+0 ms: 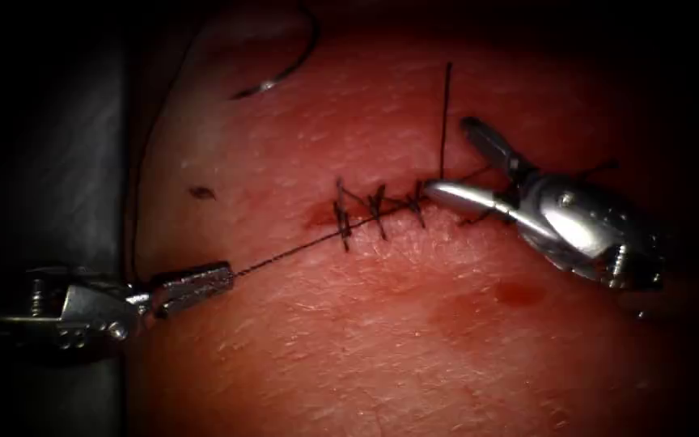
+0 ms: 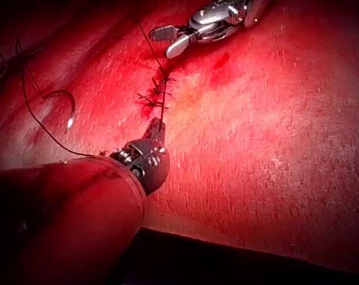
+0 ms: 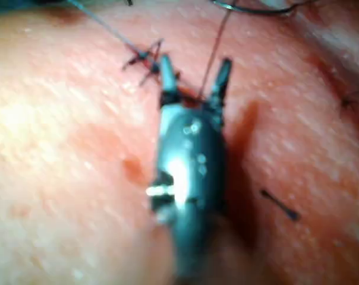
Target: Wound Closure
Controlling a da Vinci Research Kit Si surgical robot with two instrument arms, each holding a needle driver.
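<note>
Two arms work over the tissue [image 1: 414, 348], whose red surface spreads across the endoscope view. The cut [image 1: 366, 212] runs across the centre of that view, drawn together by three dark stitches [image 1: 378, 209], with a smear of red fluid [image 1: 519, 293] at about 4 o'clock from it.

From 3 o'clock comes the right pincer [image 1: 455, 158], its jaws spread wide: one bright jaw lies flat with its tip at the right end of the cut, the other points up toward 11 o'clock. Between them a strand of thread [image 1: 445, 113] rises straight toward 12 o'clock; the jaws grip nothing. The right wrist view shows the same pincer [image 3: 194, 74] splayed, the strand passing through the gap.

At 8 o'clock the left pincer [image 1: 196, 285] is closed on the thread, which runs taut from its tip up to the stitches. From the same pincer another length curves along the left edge of the tissue toward 12 o'clock.

Free of both tools, the needle [image 1: 289, 61] lies on the tissue at 11 o'clock, well left of and above the cut, not in the tissue. A short cut end [image 1: 202, 193] lies at 9 o'clock from the stitches.
</note>
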